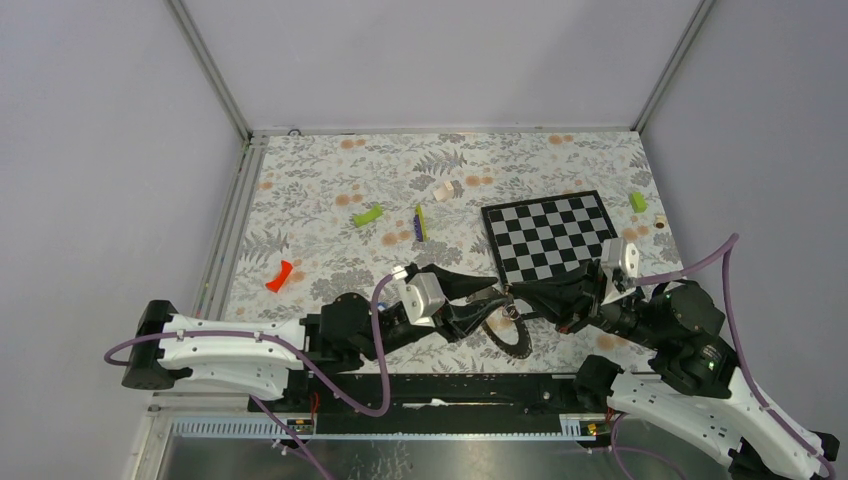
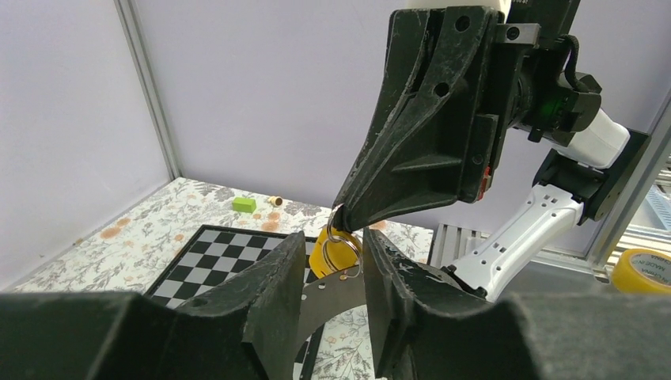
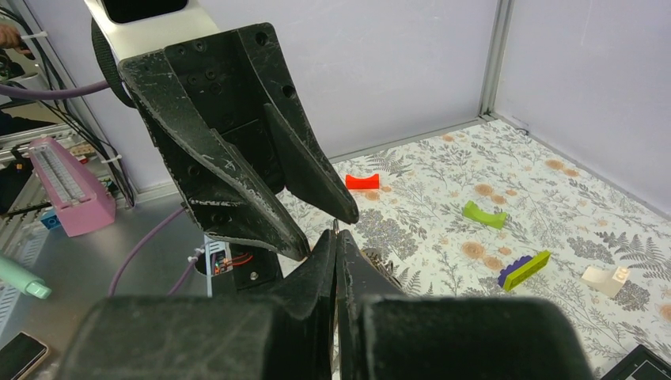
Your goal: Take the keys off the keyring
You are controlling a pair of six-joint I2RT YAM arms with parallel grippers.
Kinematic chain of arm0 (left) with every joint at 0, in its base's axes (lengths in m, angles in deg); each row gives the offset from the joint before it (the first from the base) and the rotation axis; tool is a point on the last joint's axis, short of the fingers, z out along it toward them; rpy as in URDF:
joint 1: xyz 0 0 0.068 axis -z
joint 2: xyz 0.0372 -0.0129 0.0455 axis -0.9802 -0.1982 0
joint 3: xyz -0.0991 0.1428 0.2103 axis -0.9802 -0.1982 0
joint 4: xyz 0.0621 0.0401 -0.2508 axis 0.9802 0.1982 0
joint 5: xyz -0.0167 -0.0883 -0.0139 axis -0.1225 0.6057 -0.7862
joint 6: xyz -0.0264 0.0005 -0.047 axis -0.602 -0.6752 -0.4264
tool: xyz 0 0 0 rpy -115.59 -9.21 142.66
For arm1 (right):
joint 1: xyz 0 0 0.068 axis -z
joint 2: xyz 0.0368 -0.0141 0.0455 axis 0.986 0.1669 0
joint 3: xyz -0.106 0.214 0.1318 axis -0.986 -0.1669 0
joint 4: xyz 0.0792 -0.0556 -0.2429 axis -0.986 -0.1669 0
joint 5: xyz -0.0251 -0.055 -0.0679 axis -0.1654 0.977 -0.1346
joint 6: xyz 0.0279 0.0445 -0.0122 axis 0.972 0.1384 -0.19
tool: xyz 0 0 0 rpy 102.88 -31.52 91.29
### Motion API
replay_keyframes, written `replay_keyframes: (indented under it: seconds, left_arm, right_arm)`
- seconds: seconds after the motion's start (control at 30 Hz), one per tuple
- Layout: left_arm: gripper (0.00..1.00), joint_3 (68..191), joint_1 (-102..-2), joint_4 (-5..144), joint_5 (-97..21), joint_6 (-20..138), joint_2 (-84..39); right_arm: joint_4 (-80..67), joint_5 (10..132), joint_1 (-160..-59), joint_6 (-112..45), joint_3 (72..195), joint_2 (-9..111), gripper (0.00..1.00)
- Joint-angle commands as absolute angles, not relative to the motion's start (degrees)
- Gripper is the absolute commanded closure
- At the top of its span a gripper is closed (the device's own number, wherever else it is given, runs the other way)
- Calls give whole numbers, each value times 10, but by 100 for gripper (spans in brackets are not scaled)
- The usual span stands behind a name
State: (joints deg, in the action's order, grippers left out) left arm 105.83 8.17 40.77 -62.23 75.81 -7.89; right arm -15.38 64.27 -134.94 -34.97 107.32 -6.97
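The keyring [image 2: 342, 299], a dark strap loop, spans the gap between my left gripper's [image 2: 336, 273] fingers and seems to touch both. It shows as a dark hoop [image 1: 520, 340] below the two gripper tips. A key with a yellow tag [image 2: 324, 252] hangs on a thin split ring [image 2: 348, 253] threaded through the band. My right gripper [image 2: 340, 215] comes in level from the right, shut on the top of that split ring. Its own fingers [image 3: 335, 236] are pressed together with a sliver of wire at the tip. Other keys are hidden.
The checkered board [image 1: 550, 238] lies just behind the grippers. Loose on the flowered mat are lime-green blocks [image 1: 367, 215] [image 1: 637, 201], a yellow-green and purple stick [image 1: 420, 222], a red piece [image 1: 280, 276] and a white piece [image 1: 447, 190]. Walls enclose three sides.
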Motion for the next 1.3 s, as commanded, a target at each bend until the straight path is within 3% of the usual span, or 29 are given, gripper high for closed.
replay_keyframes:
  seconds: [0.0,0.4,0.9,1.27]
  left_arm:
    - [62,1070,84,383,-611,744,-82]
    - [68,1068,84,384,-627,740,-85]
    - [66,1072,84,388,-614,736,-93]
    - [79,1084,84,401,-615,739,-109]
  right_arm:
    - [-105,643,-1349,-360,1075,-75,100]
    - [-93,649,-1349,-364,1070,-82,100]
    - [-89,658,-1349,-367,1064,-88,100]
    - [-92,656,-1349,-363,1065,-94,100]
